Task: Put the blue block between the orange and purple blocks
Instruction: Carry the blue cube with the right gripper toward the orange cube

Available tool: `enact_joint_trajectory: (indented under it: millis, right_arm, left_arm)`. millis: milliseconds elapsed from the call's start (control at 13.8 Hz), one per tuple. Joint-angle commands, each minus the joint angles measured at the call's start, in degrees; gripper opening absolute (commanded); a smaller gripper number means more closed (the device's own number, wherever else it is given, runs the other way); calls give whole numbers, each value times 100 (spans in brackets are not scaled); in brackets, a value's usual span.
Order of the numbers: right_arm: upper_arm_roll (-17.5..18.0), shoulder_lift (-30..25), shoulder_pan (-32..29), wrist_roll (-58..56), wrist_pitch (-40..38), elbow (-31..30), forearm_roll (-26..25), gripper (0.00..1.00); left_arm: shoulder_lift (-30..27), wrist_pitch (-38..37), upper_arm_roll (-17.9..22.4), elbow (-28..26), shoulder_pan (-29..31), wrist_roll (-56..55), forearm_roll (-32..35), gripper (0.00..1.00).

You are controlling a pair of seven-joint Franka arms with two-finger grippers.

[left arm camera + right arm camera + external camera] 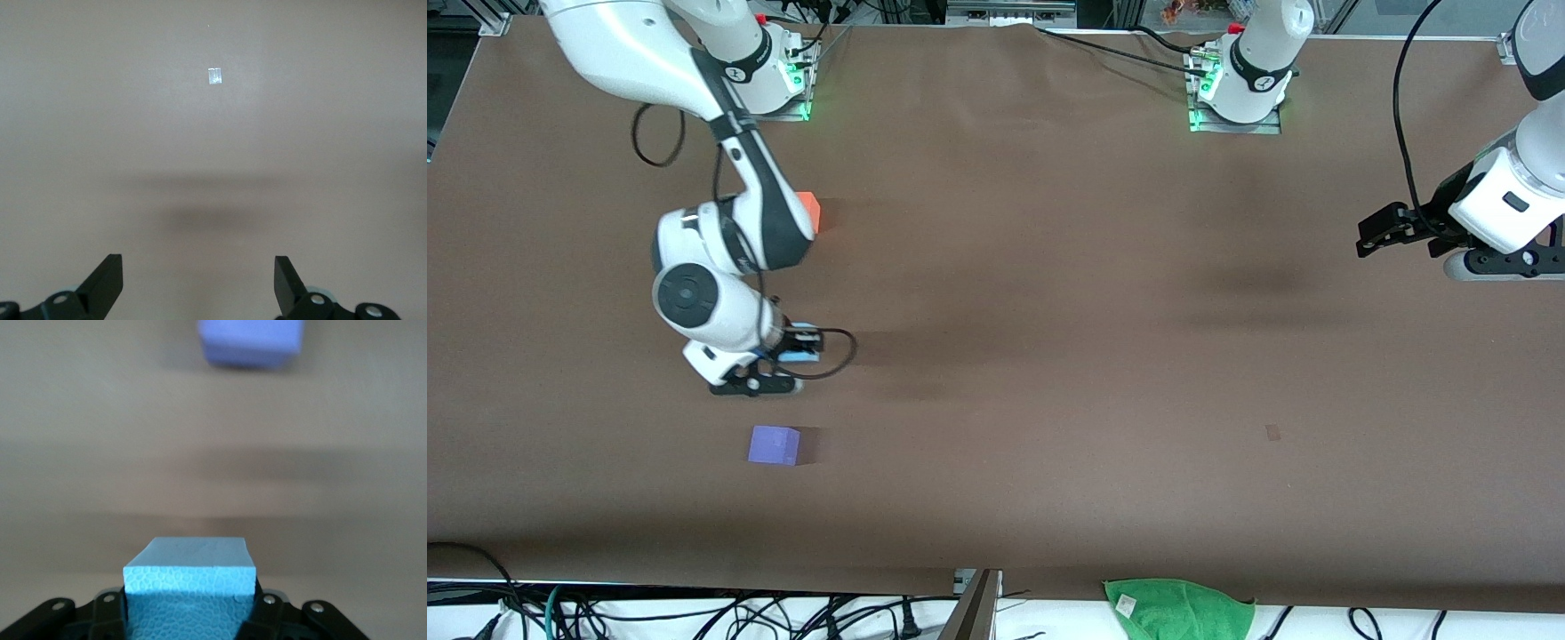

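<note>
Cubes: three, foam, matte. Blue block [190, 583], pebbled surface, clamped in right gripper [787, 354] over brown table [1049, 356] between orange block [809, 210] and purple block [774, 444]. Left gripper [198, 283] waits, fingers spread, at left arm's end.

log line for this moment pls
right gripper: shut on blue block, between orange block and purple block | left gripper: open, waiting
</note>
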Motion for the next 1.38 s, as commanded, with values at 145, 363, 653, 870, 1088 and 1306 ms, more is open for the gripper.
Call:
enact_joint_trajectory:
  millis: [145,363,653,870,1088,1306]
  right_arm:
    - [41,-431,44,16,1718,-1691,127,7]
    - [32,-387,27,16,1808,-1702,127,12]
    - [32,-352,-122,-54,1817,-1684,127,29]
    - [32,-273,-193,-90,1922,-1684,119,29]
    - [32,-272,-193,-19,1905,-1658,119,99]
    - [50,-473,-184,-81,1739,-1500,101,100]
  left_arm:
    - [-28,-86,2,50,-36,-18,110,100]
    - [-28,-86,2,50,-36,-9,110,100]
    - [-28,-104,2,50,-36,0,110,100]
    - [-28,-174,2,50,-36,0,110,100]
    - [-28,-183,2,50,-36,9,110,100]
    - [-28,-192,2,50,-27,9,110,100]
